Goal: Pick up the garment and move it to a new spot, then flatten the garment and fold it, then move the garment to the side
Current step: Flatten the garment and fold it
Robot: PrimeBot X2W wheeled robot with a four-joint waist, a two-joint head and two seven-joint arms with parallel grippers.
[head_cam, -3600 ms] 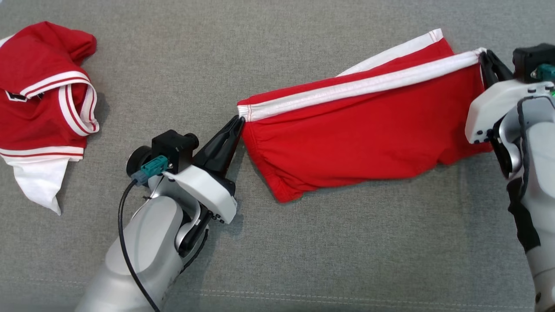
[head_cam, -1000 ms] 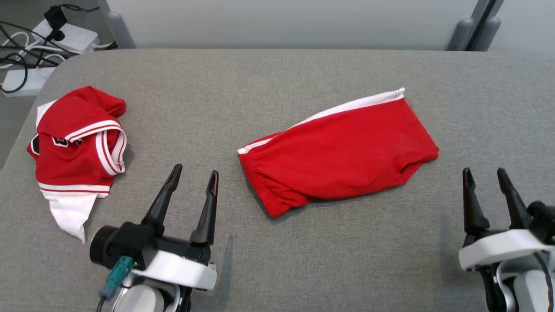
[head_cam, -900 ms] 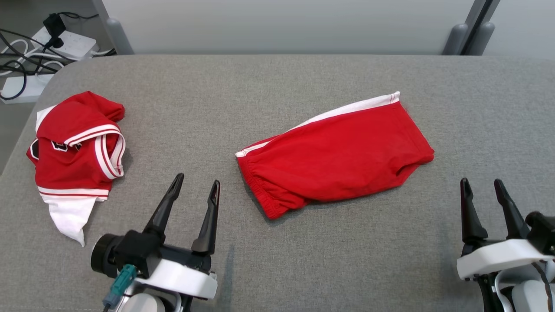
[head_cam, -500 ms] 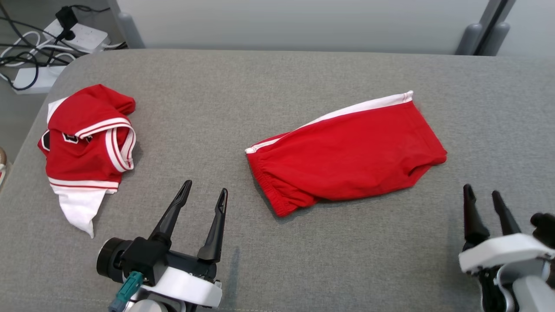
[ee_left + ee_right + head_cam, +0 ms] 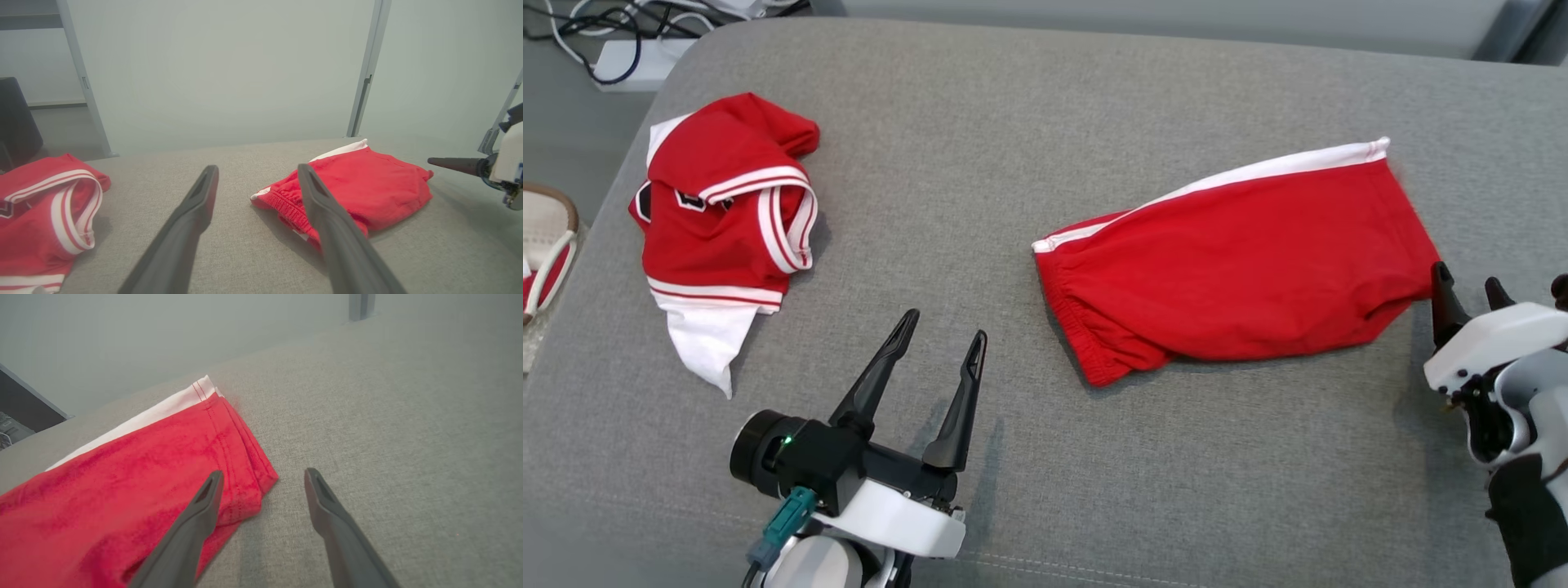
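Two pincers spread wide, empty: left gripper [image 5: 944, 325] near waistband of red shorts [image 5: 1241, 261], right gripper [image 5: 1466, 275] at hem corner, over grey cushion [image 5: 1013, 122].

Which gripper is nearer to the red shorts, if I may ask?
Right. The right gripper is at the red shorts' hem corner; the left gripper stands apart from the waistband.

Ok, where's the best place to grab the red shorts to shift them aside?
Take the shorts by their near right corner, the stitched leg hem, with the right claw coming in low from the right. That corner juts out flat toward the open claw. The left claw could pinch the gathered waistband end from the left.
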